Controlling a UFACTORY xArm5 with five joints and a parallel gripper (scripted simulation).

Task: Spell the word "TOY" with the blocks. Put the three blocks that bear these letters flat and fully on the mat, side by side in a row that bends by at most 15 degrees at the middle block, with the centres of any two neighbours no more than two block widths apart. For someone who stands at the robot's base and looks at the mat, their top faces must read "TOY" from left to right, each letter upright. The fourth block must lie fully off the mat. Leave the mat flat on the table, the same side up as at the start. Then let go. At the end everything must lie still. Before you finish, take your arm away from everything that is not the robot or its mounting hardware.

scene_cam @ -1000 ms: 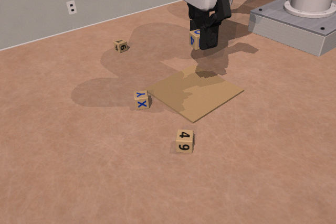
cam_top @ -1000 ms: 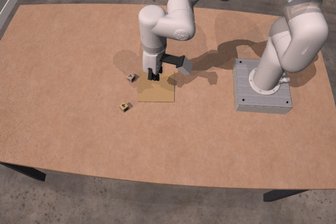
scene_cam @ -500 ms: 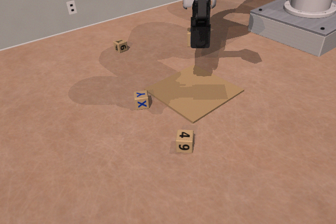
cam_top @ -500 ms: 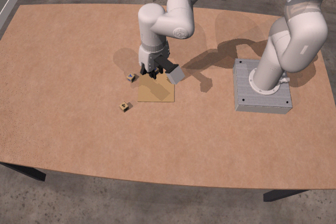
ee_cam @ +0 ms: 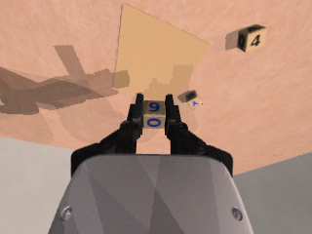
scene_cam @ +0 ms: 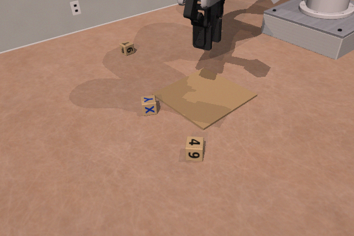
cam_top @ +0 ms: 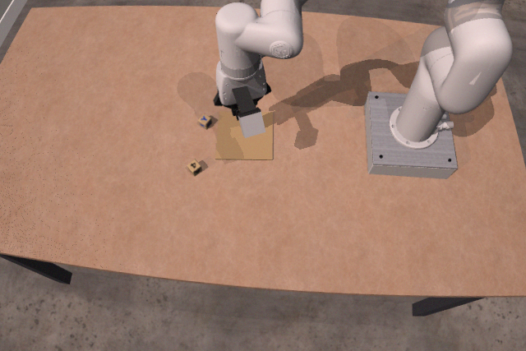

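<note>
My gripper (ee_cam: 154, 102) is shut on a wooden block (ee_cam: 154, 114) with blue marks "9" and "O" on the faces I see in the wrist view. It hangs above the far edge of the tan mat (scene_cam: 206, 98), also in the top view (cam_top: 246, 141). In the exterior view the fingers (scene_cam: 206, 39) hide the held block. A block with blue "Y" on top and "X" on its side (scene_cam: 149, 105) stands just off the mat's left corner. A block with black "4" and "9" (scene_cam: 194, 148) lies in front of the mat. A third block with "6" (scene_cam: 126, 48) lies far left at the back.
The grey robot base (scene_cam: 311, 25) stands to the right of the mat. The arm's shadow falls across the mat and the table behind it. A wall with a socket (scene_cam: 75, 7) runs along the back.
</note>
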